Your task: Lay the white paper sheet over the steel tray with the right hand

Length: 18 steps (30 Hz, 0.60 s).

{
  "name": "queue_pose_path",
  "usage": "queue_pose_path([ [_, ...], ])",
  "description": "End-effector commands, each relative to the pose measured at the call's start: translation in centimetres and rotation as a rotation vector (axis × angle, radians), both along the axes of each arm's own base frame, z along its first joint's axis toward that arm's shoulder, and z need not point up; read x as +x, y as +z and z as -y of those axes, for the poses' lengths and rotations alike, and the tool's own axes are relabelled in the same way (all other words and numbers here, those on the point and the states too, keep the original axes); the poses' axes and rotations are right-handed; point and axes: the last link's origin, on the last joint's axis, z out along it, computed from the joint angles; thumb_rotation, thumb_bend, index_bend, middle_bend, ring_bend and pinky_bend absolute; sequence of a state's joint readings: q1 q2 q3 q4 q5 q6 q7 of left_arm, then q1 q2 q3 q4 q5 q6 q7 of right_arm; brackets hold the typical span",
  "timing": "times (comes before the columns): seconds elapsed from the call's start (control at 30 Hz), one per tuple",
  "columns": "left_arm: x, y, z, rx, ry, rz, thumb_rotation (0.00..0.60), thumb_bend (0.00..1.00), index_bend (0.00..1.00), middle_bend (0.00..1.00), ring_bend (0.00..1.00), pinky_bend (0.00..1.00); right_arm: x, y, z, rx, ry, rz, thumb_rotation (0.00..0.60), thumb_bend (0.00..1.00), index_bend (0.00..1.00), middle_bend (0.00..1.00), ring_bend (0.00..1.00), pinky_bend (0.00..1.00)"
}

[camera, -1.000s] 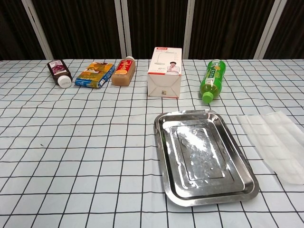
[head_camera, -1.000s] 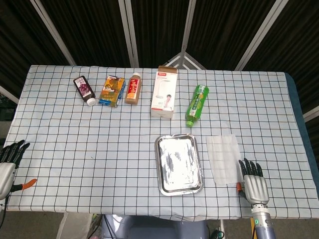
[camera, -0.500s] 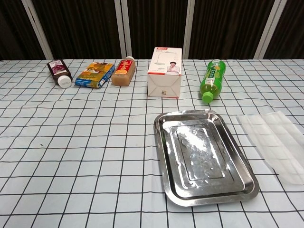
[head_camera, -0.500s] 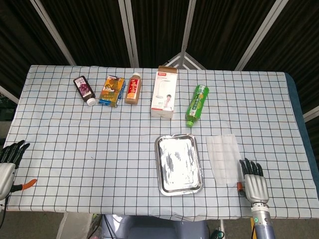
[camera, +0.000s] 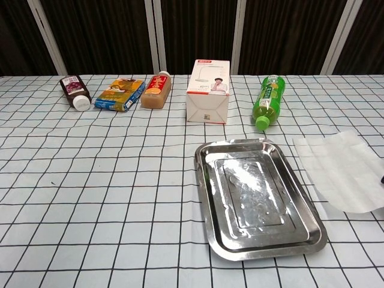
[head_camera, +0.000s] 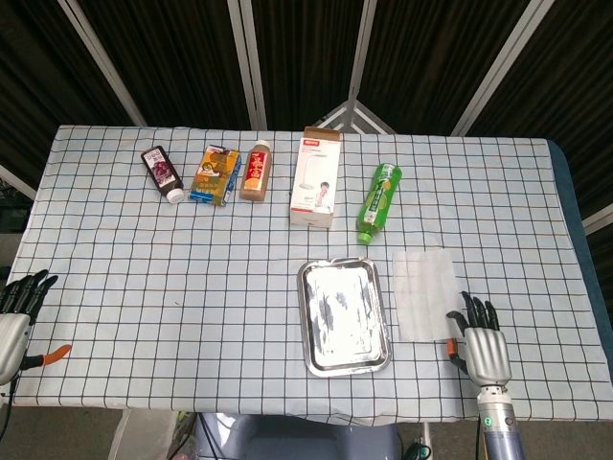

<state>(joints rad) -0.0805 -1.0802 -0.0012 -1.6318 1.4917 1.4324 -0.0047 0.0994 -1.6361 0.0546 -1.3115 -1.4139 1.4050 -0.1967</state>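
Note:
The steel tray (head_camera: pixel 343 314) (camera: pixel 258 198) lies empty near the table's front edge, right of centre. Just to its right is the white paper sheet (head_camera: pixel 426 292) (camera: pixel 339 171), which looks faintly see-through and slightly raised off the checked cloth. My right hand (head_camera: pixel 482 347) is at the sheet's near right corner, fingers pointing away from me and its thumb side touching that corner; the pinch itself is hard to see. Only a dark fingertip (camera: pixel 382 179) of it shows in the chest view. My left hand (head_camera: pixel 17 307) rests at the far left edge, fingers apart, holding nothing.
Along the back stand a dark bottle (head_camera: pixel 163 172), a blue-yellow packet (head_camera: pixel 215 173), an orange-brown bottle (head_camera: pixel 254 171), a white carton (head_camera: pixel 317 177) and a green bottle (head_camera: pixel 379 201) lying on its side. The table edge runs just behind my right hand.
My right hand has moved a little left and forward to the sheet's corner. The sheet has shifted toward the tray and away from me, and looks less see-through.

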Motion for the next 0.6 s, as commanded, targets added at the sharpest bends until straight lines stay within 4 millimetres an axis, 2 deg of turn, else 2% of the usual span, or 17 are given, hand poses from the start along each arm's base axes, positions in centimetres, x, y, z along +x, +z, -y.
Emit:
queue_pose_path([
  [0.03,0.0,0.0,0.0,0.001,-0.001,0.0,0.6,0.0,0.0,0.0,0.0,0.0,0.1,0.0,0.0,-0.016,0.013,0.016,0.6,0.56,0.54,0.14,0.04,0.0],
  [0.17,0.0,0.0,0.0,-0.002,0.002,0.004,0.6,0.0,0.0,0.0,0.0,0.0,0.1,0.0,0.0,-0.024,0.023,0.029,0.6,0.56,0.6,0.17,0.06,0.0],
  [0.4,0.0,0.0,0.0,-0.004,0.003,0.005,0.6,0.0,0.0,0.0,0.0,0.0,0.6,0.1,-0.1,-0.04,0.049,0.062,0.6,0.57,0.6,0.17,0.06,0.0],
  [0.6,0.0,0.0,0.0,-0.005,0.001,0.007,0.6,0.0,0.0,0.0,0.0,0.0,3.1,1.4,0.2,-0.125,0.154,0.154,0.6,0.56,0.6,0.17,0.06,0.0],
])
